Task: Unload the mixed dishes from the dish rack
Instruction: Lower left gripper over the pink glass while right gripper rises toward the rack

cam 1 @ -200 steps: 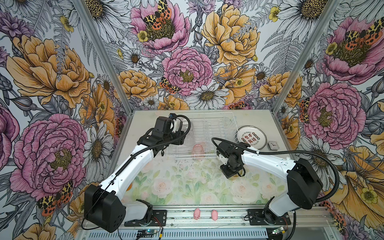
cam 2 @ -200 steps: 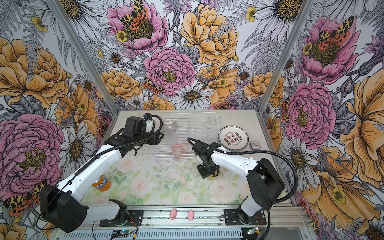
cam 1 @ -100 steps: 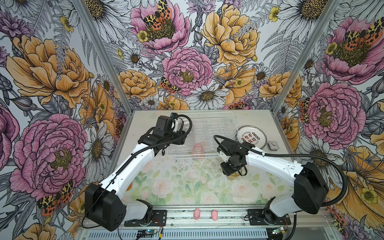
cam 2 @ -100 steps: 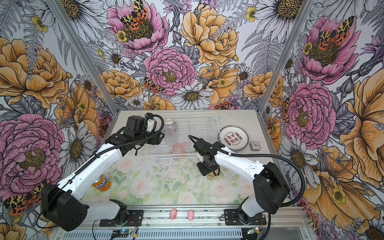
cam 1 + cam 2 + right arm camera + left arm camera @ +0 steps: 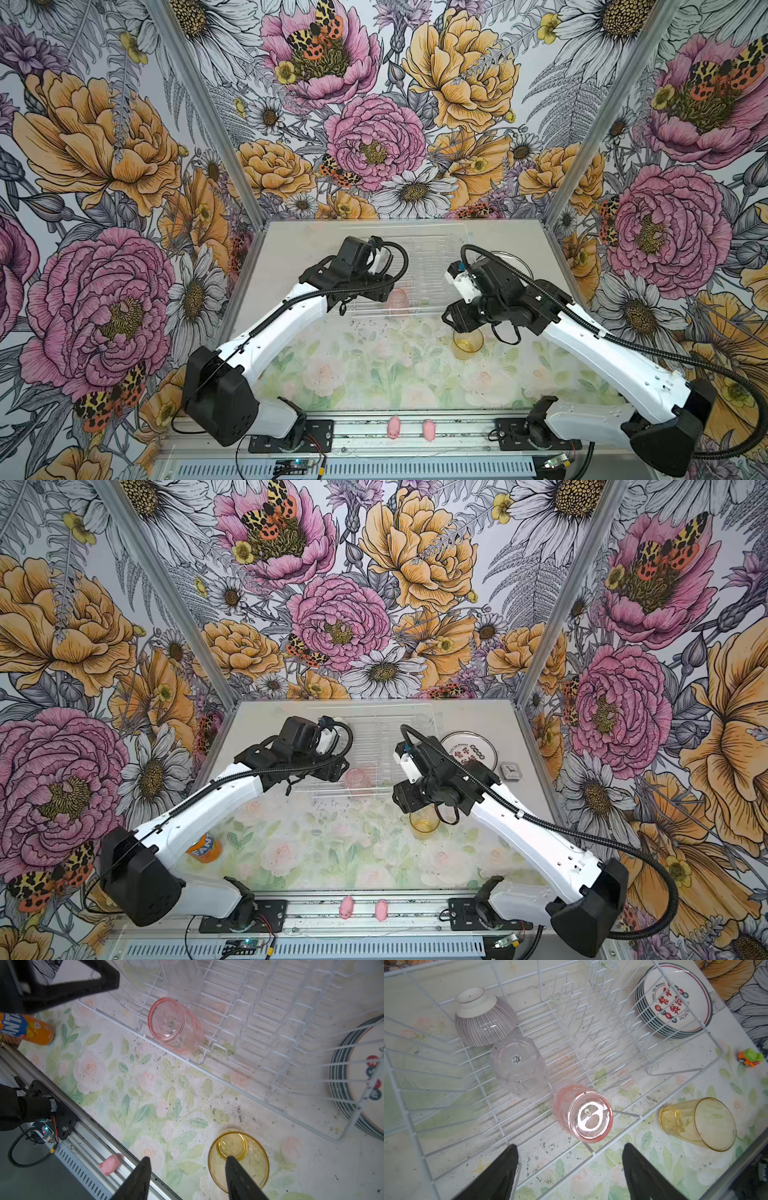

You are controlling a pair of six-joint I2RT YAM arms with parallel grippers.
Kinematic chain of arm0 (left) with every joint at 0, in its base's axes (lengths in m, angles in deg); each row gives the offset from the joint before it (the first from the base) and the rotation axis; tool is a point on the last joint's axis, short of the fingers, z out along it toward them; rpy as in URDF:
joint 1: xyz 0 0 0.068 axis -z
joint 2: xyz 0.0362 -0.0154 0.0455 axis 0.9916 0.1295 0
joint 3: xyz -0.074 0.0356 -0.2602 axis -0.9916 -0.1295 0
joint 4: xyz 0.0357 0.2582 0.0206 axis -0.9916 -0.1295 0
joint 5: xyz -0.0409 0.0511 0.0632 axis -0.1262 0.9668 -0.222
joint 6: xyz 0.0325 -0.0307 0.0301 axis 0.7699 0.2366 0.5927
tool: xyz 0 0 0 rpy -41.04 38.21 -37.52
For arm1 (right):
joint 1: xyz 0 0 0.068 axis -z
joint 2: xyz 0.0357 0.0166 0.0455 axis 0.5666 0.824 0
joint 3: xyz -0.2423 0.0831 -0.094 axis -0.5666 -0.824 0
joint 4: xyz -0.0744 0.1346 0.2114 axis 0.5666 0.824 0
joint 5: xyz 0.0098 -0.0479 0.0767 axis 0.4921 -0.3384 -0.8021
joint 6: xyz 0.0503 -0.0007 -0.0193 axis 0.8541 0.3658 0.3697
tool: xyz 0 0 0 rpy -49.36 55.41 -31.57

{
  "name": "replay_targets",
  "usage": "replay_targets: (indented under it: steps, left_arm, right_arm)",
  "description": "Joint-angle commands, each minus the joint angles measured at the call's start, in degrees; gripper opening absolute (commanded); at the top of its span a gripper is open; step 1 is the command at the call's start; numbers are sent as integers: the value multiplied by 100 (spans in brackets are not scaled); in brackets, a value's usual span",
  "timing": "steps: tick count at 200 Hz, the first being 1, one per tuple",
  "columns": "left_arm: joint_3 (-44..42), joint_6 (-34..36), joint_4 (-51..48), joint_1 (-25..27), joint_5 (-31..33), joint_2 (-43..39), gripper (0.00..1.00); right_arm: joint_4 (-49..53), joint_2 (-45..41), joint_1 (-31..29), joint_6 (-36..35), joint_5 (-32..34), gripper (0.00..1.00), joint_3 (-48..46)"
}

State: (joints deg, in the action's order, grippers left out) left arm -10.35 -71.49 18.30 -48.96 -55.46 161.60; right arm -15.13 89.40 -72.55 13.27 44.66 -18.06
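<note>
The dish rack [image 5: 571,1043], a single white wire basket with a row of upright prongs, sits at the far middle of the table. It holds three pieces, all upside down. One is a round, glossy bowl [image 5: 483,1020] with fine grey ribs and a plain white foot. Just beside it is one clear tumbler [image 5: 518,1068] with faceted sides, and one smooth pink tumbler [image 5: 583,1113] stands by the rack's near edge. Outside the rack, one amber tumbler [image 5: 697,1122] of smooth see-through glass stands mouth up on the mat [image 5: 374,374], just in front of the rack's near right corner; that makes three tumblers. One stack of plates [image 5: 675,999] lies flat beside the rack's right end. They are round and white with dark rims and red and dark printed characters, and their edges sit too close together to count surely. The left gripper [image 5: 570,1146] has black ribbed fingers spread apart and holds nothing; it hangs over the rack's near edge, close to the pink tumbler. The right gripper [image 5: 188,1159] also has its fingers apart above the amber tumbler, with one finger crossing the rim in the wrist view but nothing clamped. The mat is pale, printed with roses and leaves, and speckled with dark crumbs. Two small pink pigs [image 5: 393,428] rest on the metal rail at the front, one orange soda can [image 5: 203,848] is near the left arm, and one green-and-orange toy car [image 5: 749,1059] lies past the rack's right corner.
</note>
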Motion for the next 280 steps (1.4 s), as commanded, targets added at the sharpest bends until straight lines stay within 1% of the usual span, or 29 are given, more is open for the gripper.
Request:
replay_targets:
  steps: [1,15,28,56,87,138,188,233,280]
  left_arm:
    - [301,134,-117,292,306,248,81]
    - [417,108,-180,410,449,457,82]
    - [521,82,-190,483,448,638,83]
    - [726,-26,-309,550,618,983,84]
    - [916,-83,-535,586,801,1182,88]
    - [900,-214,-554,651,765,1410,88]
    - [1073,-276,-558,720,719,1741,88]
    - [1260,-303,-804,735,1013,2034,87]
    - [1413,-284,-909,735,1060,2233,87]
  right_arm:
    - [-65,-116,197,-87,326,60,150]
    - [-163,-213,377,-93,381,60,155]
    - [-330,-334,587,-90,373,60,150]
    - [-707,-516,1062,-93,301,62,166]
    - [-958,-529,1353,-111,158,62,188]
    - [-1160,-545,1586,-142,-19,62,42]
    - [-1255,-597,1742,-173,-128,62,-69]
    - [-1322,-624,1843,-199,-227,62,-174]
    - [-1392,-602,1928,-222,-301,62,-237]
